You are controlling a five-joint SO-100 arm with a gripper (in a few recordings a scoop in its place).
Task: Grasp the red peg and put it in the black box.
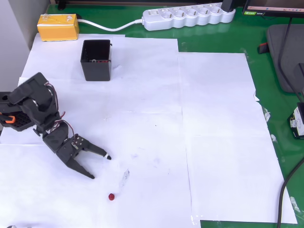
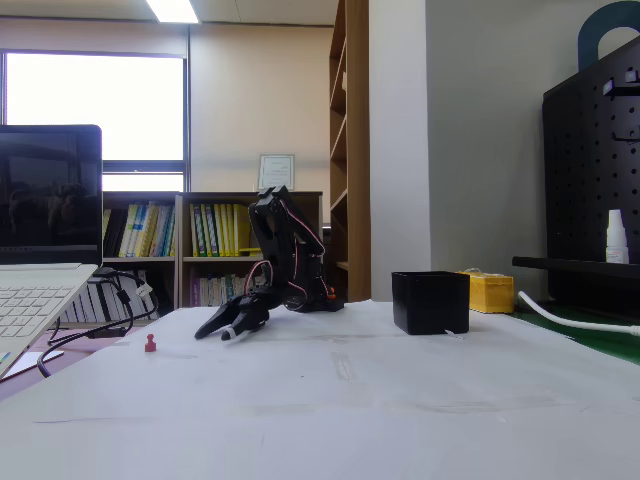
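End effector [image 1: 100, 167] of black arm with fingers spread open and empty, low over white paper-covered counter [image 1: 218, 142], tiny dark-red rounded peg [image 1: 111, 196] lying near its tips, small square black plastic box [image 1: 96, 60] well apart.

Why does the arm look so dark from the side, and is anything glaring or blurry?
In the fixed view, the bright window behind backlights the arm, leaving it near-silhouette; the red peg stays small but distinct. In the overhead view, even light on the white paper gives faint shadows, and the peg looks sharp.
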